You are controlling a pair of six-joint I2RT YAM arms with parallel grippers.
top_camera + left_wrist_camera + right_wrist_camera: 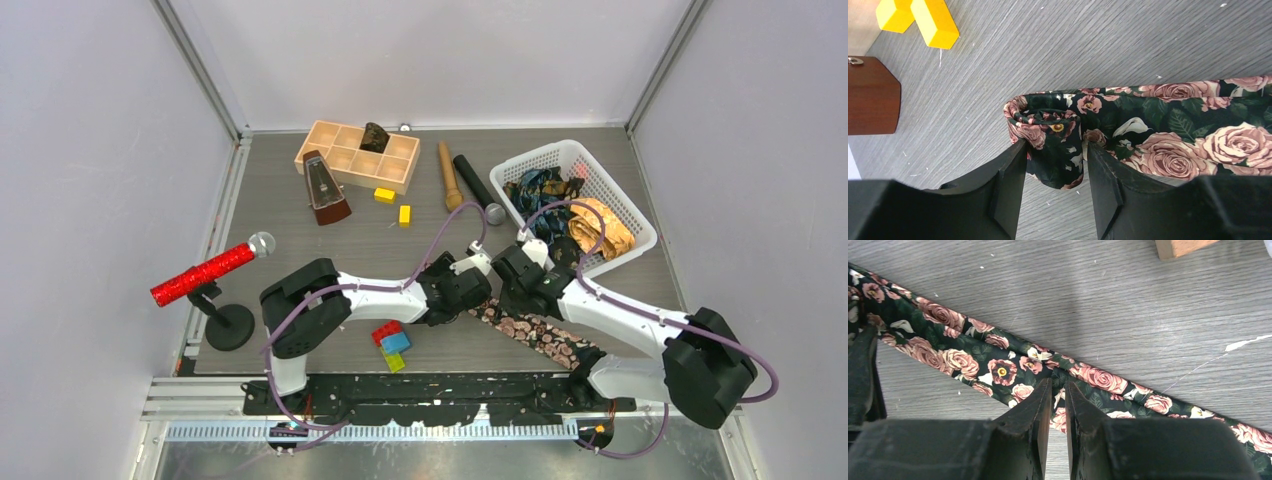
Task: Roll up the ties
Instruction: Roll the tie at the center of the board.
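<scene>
While the red glittery microphone [205, 273] on its black stand sits idle at the far left, the work is on the grey wood-grain table [285, 215] just in front of the arms. There a black rose-printed fabric necktie [998, 367] lies flat in a diagonal band.

The step in hand looks like the start of the roll. The left gripper [1057, 150] brackets the necktie's end, which is curled into one small, loose coil. Its jaws stand parted, with a sliver of table showing between the cloth and one finger, so it is released rather than squeezing.

Just to the right, the right gripper [1057, 387] is clenched almost fully, tips down on the flat band a little way along from the coil. It appears to nip a pucker of the necktie there. Most of the length runs unrolled toward the right arm's base.

The next move probably calls for the left jaws to close on the coil and turn it along the band while the right holds the strip taut, so the loose turn does not spring open.

Further right, a white plastic mesh basket [612, 183] holds a dark blue-teal tie [540, 188] and a golden-orange tie [600, 232], both in unrolled heaps, so the task seems to be at an early stage.
</scene>
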